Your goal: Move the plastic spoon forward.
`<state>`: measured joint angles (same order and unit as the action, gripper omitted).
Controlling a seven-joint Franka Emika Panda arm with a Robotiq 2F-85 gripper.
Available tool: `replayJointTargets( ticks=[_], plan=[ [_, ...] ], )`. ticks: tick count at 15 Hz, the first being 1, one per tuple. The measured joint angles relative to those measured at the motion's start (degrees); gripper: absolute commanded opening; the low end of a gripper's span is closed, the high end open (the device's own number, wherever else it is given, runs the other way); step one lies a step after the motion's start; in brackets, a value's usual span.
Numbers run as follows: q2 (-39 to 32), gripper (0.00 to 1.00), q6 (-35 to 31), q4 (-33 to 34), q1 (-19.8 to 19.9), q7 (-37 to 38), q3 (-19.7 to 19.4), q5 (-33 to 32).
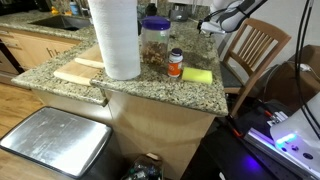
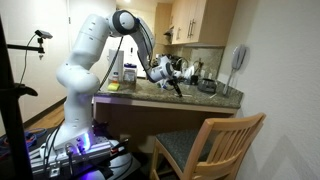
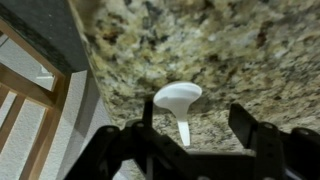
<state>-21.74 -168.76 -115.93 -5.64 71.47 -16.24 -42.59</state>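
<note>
A white plastic spoon [image 3: 177, 97] lies on the speckled granite counter [image 3: 230, 50], bowl away from the camera and handle pointing toward it. My gripper [image 3: 197, 125] is open and hovers just above the spoon, whose handle runs back between the two dark fingers, nearer one of them. The fingers do not touch it. In both exterior views the gripper [image 1: 215, 25] [image 2: 172, 82] hangs over the counter's end by the chair. The spoon itself is too small to make out there.
On the counter stand a paper towel roll [image 1: 116, 38], a glass jar [image 1: 154, 45], a small orange-labelled bottle [image 1: 175, 63], a yellow sponge [image 1: 197, 75] and a wooden board [image 1: 80, 70]. A wooden chair [image 1: 255, 50] stands beside the counter edge [image 3: 88, 90].
</note>
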Motion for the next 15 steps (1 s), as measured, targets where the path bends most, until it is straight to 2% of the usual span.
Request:
replayJointTargets(
  ticks=[6,7,10,12,13,15],
  plan=[
    [-1.2,0.04,0.1,1.8,-0.7,0.4,-1.2,0.0],
    [-1.2,0.01,0.1,1.8,-0.5,0.2,-1.2,0.5],
    [-1.1,0.03,0.1,1.8,0.6,-1.3,-0.5,2.8],
    [-1.0,0.03,0.2,1.7,2.4,-5.5,1.5,6.0],
    [-0.8,0.03,0.3,1.7,4.0,-8.9,3.1,8.2],
    [0.2,0.03,0.2,0.7,10.5,-17.2,10.4,12.7]
  ],
)
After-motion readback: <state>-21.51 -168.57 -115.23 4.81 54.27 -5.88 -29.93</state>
